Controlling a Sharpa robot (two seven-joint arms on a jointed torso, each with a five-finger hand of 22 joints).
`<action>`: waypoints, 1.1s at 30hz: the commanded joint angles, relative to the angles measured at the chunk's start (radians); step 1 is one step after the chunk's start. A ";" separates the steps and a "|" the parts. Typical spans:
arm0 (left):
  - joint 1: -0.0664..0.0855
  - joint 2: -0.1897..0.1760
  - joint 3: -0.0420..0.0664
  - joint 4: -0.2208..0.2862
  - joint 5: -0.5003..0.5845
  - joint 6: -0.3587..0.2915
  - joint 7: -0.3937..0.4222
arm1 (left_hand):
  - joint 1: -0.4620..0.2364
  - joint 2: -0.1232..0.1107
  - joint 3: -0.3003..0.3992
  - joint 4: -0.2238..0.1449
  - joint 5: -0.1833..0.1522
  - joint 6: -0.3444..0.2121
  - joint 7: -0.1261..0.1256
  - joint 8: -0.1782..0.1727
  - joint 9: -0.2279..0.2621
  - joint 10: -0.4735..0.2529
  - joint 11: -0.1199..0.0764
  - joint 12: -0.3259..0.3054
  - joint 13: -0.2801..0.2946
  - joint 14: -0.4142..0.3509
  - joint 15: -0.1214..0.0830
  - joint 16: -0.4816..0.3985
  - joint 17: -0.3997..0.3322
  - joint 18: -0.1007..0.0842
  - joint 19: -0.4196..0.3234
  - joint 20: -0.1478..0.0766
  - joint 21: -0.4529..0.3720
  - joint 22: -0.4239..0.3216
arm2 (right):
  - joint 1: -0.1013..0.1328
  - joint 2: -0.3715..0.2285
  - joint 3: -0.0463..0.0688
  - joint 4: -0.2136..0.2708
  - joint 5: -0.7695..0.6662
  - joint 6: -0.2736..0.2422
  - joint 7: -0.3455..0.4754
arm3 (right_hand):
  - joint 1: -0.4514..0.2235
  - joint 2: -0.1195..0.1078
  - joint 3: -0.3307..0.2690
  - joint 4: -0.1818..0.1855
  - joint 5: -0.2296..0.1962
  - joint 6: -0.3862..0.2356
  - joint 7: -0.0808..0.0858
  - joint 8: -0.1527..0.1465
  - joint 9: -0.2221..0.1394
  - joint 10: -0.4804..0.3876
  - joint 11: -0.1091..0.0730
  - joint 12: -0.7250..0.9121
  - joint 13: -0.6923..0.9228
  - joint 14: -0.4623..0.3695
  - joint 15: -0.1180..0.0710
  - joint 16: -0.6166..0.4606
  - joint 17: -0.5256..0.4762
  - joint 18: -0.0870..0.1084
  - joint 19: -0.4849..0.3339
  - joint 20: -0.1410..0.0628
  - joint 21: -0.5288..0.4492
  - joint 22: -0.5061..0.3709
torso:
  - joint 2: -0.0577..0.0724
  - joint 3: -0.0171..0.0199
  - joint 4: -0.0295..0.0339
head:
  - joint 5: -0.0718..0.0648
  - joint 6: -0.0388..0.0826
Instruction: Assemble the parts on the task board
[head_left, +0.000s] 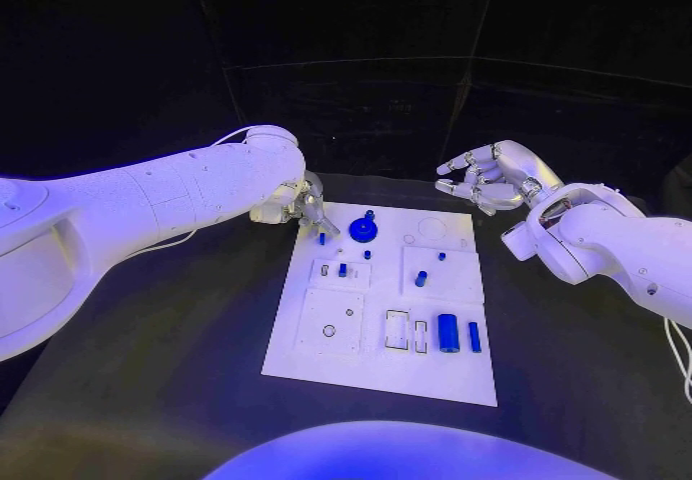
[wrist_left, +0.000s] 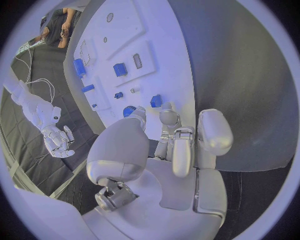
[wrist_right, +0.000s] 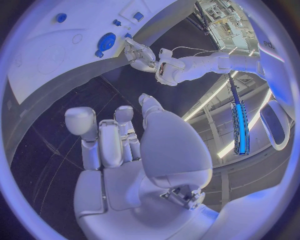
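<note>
Parts (head_left: 447, 332) lie on the task board (head_left: 378, 375); left hand (head_left: 300, 205) hovers above one, right hand (head_left: 490, 176) spread, empty.

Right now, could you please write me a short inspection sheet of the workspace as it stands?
Surface: black table, task board lying flat in the middle.
Job's things: round blue part at the board's far edge; two long blue parts side by side near the front; small blue parts mid-board.
Clutter: nothing seen.
Hands: left hand at the board's far left corner, its fingertips close to a small blue piece, holding nothing; right hand raised beyond the far right corner, fingers apart, holding nothing.
Cables: thin cable along the left arm.
Surroundings: dark.
</note>
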 joint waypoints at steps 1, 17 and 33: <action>0.001 0.001 0.001 0.003 -0.006 0.025 0.008 | 0.005 0.009 -0.007 -0.001 -0.002 0.007 -0.001 0.004 0.000 0.008 0.002 0.005 0.001 0.104 -0.009 0.003 0.255 -0.005 0.008 -0.001 0.006 0.002 | 0.002 0.001 0.001 0.000 0.003 0.000 0.009 | 0.000 0.010 -0.003 0.004 0.006 -0.002 -0.005 0.005 -0.002 -0.005 0.002 0.004 -0.001 0.036 -0.009 -0.006 0.000 0.005 0.000 -0.004 -0.006 -0.001 | 0.000 0.0002 -0.0004 | 0.002 0.000; 0.001 0.001 0.001 0.007 -0.006 0.023 0.005 | 0.060 0.050 -0.006 -0.022 -0.002 0.009 -0.003 0.012 -0.001 0.010 0.000 0.008 0.000 0.104 -0.011 0.003 0.255 -0.005 0.009 -0.003 0.007 0.006 | 0.002 -0.001 0.001 0.001 0.003 0.004 0.010 | 0.001 0.011 -0.002 0.004 0.015 -0.002 -0.005 0.006 -0.002 -0.006 0.001 0.004 -0.002 0.036 -0.009 -0.006 0.000 0.005 0.001 -0.005 -0.007 -0.002 | 0.000 -0.0003 -0.0006 | 0.002 -0.002; 0.000 0.004 0.001 0.011 0.018 0.037 0.004 | 0.099 0.074 0.003 -0.047 -0.002 0.008 -0.003 0.016 -0.003 0.012 0.000 0.010 -0.001 0.105 -0.011 0.005 0.259 -0.006 0.010 -0.003 0.009 0.011 | 0.002 -0.001 0.001 0.001 0.003 0.003 0.010 | 0.003 0.011 -0.001 0.003 0.017 -0.002 -0.005 0.006 -0.002 -0.005 0.001 0.004 -0.002 0.036 -0.009 -0.006 0.000 0.005 0.001 -0.005 -0.007 -0.002 | 0.001 -0.0001 -0.0006 | 0.002 -0.007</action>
